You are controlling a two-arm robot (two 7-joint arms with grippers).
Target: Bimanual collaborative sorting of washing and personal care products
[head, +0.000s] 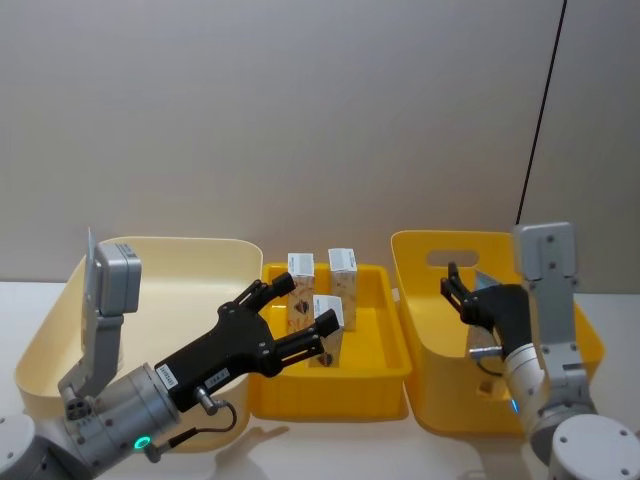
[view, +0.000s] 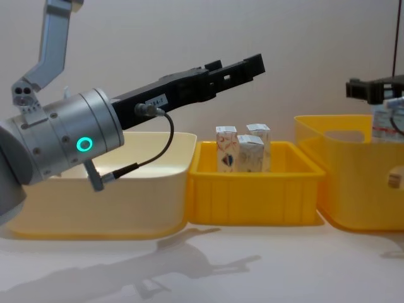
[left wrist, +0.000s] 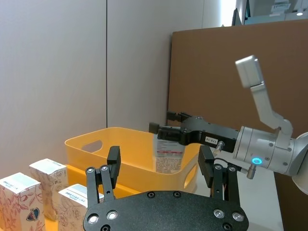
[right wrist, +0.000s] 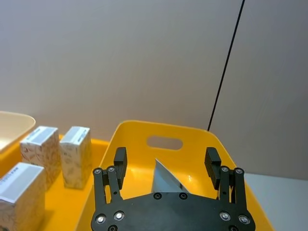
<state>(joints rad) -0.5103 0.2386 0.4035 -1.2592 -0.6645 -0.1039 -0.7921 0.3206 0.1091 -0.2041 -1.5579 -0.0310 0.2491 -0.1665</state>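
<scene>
Beyond the cream bin (head: 60, 330) at left, the left gripper (head: 300, 305) hangs released, fingers spread, above three cartons (head: 343, 262) standing in the middle tray (head: 385, 345). At right, the right gripper (right wrist: 166, 159), also released, hovers over the yellow bin (right wrist: 197, 139). A package (right wrist: 163, 180) stands inside, below and between the fingers, touching neither.

Glossy yellow plastic tray (head: 330, 397) — matt, probably cardboard cartons (head: 343, 275)

Three cartons (view: 243, 150) in yellow tray (view: 252, 203)
</scene>
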